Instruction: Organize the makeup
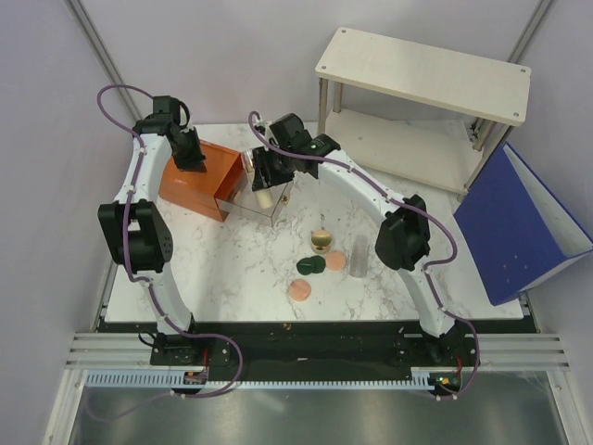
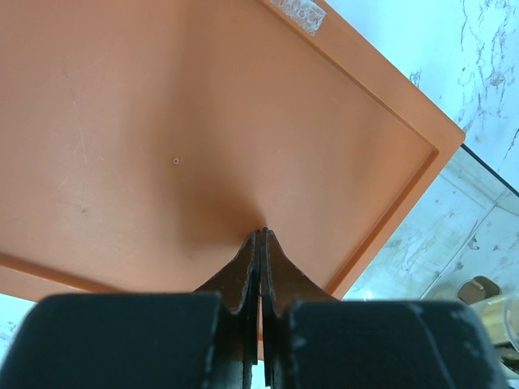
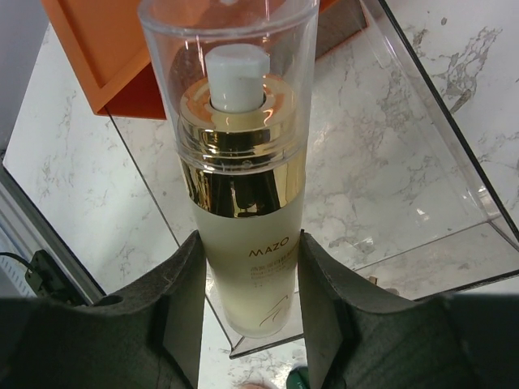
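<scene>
Your right gripper (image 3: 250,267) clamps the bottle (image 3: 243,203) over the drawer (image 3: 381,186), close to its near corner. Your left gripper (image 2: 260,243), closed and empty, rests on the box (image 2: 162,121). If you release here, the base may catch the drawer rim and tip the tall bottle outward.

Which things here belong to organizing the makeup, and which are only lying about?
Belonging to the job: cream bottle in the right gripper, gold-lidded jar, clear tube, dark green compact, two peach discs, orange drawer box as storage.
Only lying about: white shelf, blue folder.
</scene>
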Available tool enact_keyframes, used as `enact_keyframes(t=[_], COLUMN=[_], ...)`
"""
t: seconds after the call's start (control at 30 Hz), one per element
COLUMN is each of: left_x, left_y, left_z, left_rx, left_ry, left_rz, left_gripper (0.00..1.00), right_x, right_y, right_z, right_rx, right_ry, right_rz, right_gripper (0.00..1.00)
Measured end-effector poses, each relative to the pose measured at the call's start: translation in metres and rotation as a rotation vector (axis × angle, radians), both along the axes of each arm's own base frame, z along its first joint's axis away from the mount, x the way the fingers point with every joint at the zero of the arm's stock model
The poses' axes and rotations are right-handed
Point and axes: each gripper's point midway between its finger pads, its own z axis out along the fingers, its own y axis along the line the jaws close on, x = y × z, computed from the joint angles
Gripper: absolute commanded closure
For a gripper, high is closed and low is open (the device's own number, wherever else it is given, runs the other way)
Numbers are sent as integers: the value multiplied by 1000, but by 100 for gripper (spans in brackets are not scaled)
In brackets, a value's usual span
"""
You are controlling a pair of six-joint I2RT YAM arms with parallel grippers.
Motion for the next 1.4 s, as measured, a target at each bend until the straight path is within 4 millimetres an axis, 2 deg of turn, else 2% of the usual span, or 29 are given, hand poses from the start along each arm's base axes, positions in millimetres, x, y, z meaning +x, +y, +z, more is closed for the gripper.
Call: enact_keyframes(t=[0.23, 0.33, 0.37, 0.47, 0.8, 0.9, 1.0, 1.1, 1.17, 1.2, 1.23, 1.27, 1.33, 1.4], left_x=[0, 0, 0, 1, 4, 4, 4, 4, 4, 4, 4, 4, 4, 4], left_y=[0, -1, -1, -1, -2, -3, -3, -3, -3, -3, -3, -3, -3, -3], left_z=[0, 0, 0, 0, 1, 1, 1, 0, 1, 0, 0, 0, 1, 1], left_rx=[0, 0, 0, 0, -1, -2, -2, -2, -2, -2, -2, -2, -3, -2], left_ry=[-1, -1, -1, -2, -2, 1, 2, 4, 3, 4, 4, 4, 3, 3], left_rz=[-1, -2, -2, -3, -4, -4, -4, -4, -4, -4, -4, -4, -5, -5], left_gripper=[98, 98, 98, 98, 98, 98, 98, 98, 98, 98, 98, 98, 98, 98], right_x=[1, 1, 1, 0, 5, 14, 24, 30, 34, 39, 39, 40, 32, 11], right_y=[1, 2, 2, 3, 10, 8, -6, -51, -97, -129, -150, -176, -222, -244], right_z=[-18, -25, -28, -30, -19, -5, 16, 43, 57, 62, 62, 58, 33, -6], right_rx=[-19, -25, -28, -24, 16, 26, 27, 22, 2, -16, -36, -67, -162, -268], right_ry=[27, 43, 46, 59, 34, -9, -57, -64, -57, -53, -44, -27, 44, 153], right_rz=[-3, -8, -8, -9, -2, -27, -92, -211, -312, -375, -415, -465, -538, -538], right_gripper=[53, 43, 38, 30, 23, 22, 22, 22, 21, 21, 21, 21, 18, 18])
